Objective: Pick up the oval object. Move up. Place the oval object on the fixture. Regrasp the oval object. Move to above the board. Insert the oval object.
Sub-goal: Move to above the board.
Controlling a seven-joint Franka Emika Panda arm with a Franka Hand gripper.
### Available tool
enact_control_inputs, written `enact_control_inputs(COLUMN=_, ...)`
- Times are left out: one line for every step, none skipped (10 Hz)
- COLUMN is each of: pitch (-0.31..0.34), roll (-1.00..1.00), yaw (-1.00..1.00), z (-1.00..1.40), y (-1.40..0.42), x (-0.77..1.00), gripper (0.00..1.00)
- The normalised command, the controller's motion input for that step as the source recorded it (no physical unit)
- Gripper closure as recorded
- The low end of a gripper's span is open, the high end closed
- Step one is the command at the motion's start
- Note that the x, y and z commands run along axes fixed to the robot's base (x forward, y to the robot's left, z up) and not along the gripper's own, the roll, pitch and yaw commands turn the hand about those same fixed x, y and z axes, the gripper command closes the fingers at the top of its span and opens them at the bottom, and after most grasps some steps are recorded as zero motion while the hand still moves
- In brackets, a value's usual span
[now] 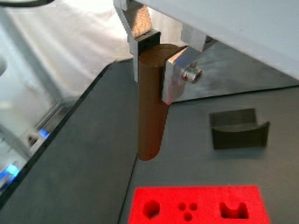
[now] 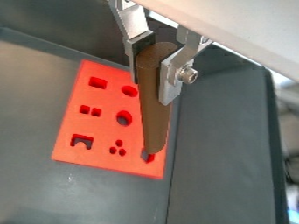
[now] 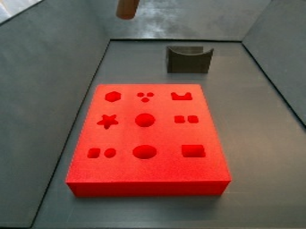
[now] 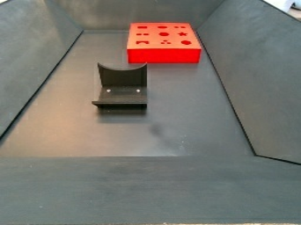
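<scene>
One pincer [image 1: 156, 54] high above the surface [image 4: 177, 123], clamped on one oval object [image 1: 149, 105]; one board [image 3: 146, 134], one fixture [image 3: 189, 59] below, apart.

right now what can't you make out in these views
- Gripper: out of frame in both side views; only the oval object's lower tip shows in a side view.
- Peg's upper end: out of frame in both side views.
- Board: cut by a wrist view's edge.
- Fixture: empty.
</scene>
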Motion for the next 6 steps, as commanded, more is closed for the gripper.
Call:
enact_control_inputs(pitch=-0.408, roll=-0.36, yaw=1.0, z=0.0, y=0.03, x=-0.11, gripper=1.0)
enact_control_inputs(pitch=-0.467, roll=-0.34, yaw=1.0, z=-0.01, y=0.03, x=-0.1, gripper=1.0)
enact_control_inputs(pitch=-0.51, roll=-0.31, yaw=1.0, z=-0.01, y=0.03, x=-0.09, gripper=1.0)
enact_control_inputs(pitch=-0.556, roll=-0.28, yaw=1.0, z=-0.01, y=0.03, x=-0.09, gripper=1.0)
enact_control_inputs(pitch=-0.624, roll=-0.24, yaw=1.0, z=-0.01, y=0.02, x=-0.08, gripper=1.0)
enact_control_inputs(pitch=-0.693, roll=-0.2, yaw=0.98, z=-0.01, y=0.02, x=-0.08, gripper=1.0)
